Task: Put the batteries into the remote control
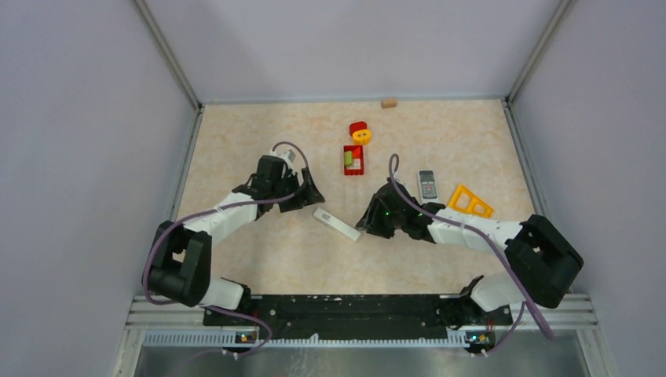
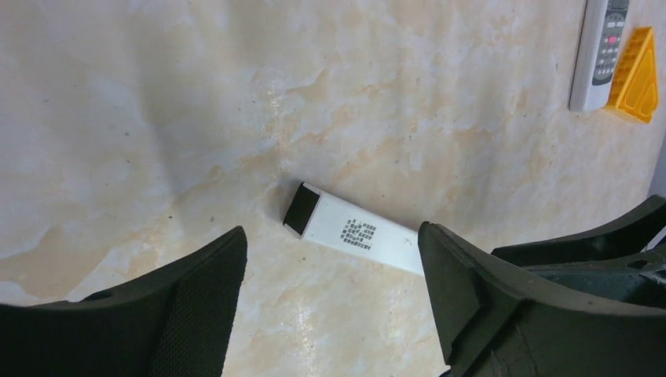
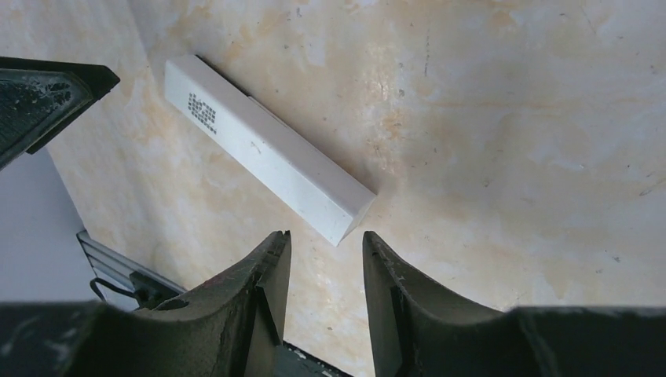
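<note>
Though only overhead shows the red tray, white box lies free on bare table; left gripper spread wide, right gripper slightly parted, both empty.

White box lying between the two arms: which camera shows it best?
Right wrist: the white box lies whole, large and unblocked. The left wrist view hides one end; the top view shows it whole but tiny.

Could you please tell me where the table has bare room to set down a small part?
Far-left corner, between the left rail and the red tray, is bare. So is the far-right stretch between the tan block and the grey remote. Crowded: the centre, where the white box lies between the left tool and the right tool.
</note>
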Robot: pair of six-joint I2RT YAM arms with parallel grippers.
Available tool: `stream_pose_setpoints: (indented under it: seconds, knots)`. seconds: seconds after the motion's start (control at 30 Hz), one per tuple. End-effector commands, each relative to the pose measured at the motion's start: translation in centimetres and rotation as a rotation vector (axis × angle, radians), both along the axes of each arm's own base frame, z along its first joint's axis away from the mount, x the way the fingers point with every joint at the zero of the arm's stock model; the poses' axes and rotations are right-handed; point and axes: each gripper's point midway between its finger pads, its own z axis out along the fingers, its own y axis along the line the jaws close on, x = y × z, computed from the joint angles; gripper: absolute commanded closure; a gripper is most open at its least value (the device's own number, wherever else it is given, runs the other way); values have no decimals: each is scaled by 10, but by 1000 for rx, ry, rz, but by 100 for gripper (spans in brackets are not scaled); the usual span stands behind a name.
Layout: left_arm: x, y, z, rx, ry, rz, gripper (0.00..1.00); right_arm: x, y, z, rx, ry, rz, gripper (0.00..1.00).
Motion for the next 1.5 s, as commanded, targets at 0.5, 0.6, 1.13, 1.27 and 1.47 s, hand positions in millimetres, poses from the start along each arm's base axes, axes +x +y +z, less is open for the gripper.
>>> stream_pose_setpoints:
  seconds: [0.5, 0.6, 1.13, 1.27, 1.47]
  knots:
    - [6, -16, -22, -26, 26, -105, 47, -1, 15, -12, 67, 62, -2, 70]
    - [3, -17, -27, -28, 38, -112, 49, -2, 14, -16, 62, 74, -8, 70]
    - [-11, -19, -51, -48, 99, -141, 79, -4, 22, -31, 102, 124, -23, 71]
    - [-14, -15, -58, -28, 117, -136, 80, -3, 22, -30, 97, 120, -25, 70]
    - [-13, -12, -54, -20, 110, -123, 74, 0, 4, -14, 47, 57, -56, 57]
